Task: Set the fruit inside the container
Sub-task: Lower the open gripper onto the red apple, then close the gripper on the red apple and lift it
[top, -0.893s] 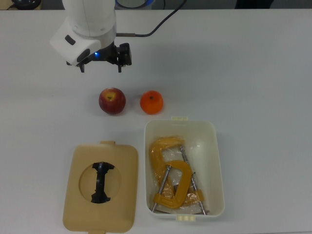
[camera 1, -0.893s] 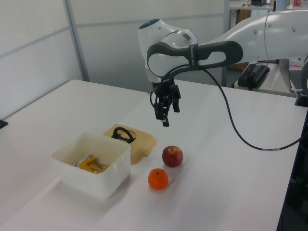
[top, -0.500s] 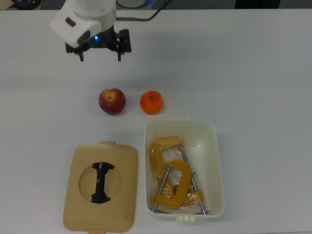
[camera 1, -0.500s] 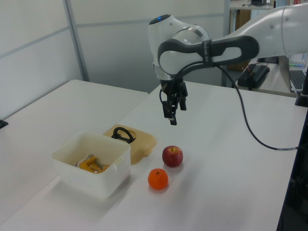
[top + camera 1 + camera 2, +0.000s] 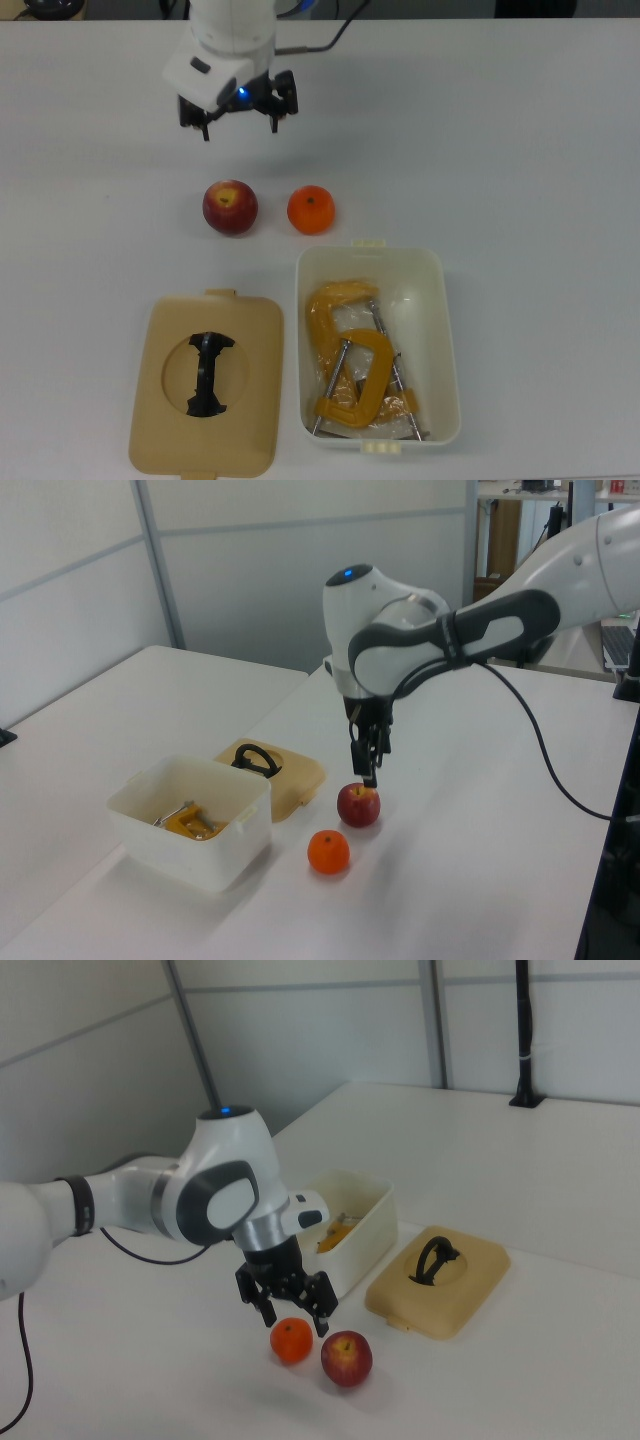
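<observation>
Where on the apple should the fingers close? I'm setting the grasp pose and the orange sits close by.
Likely from above, closing on the apple's widest middle: it sits with its stem dimple up on the table. In the top view, put the fingers at its top and bottom sides, away from the orange. The gripper is open.

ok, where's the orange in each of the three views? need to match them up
Top view: the orange sits centre, right of the apple, just above the container.
Left view: lower centre, in front of the apple, right of the container.
Right view: lower centre, left of the apple.
Shared landmark: the apple, beside the orange in every view.
</observation>
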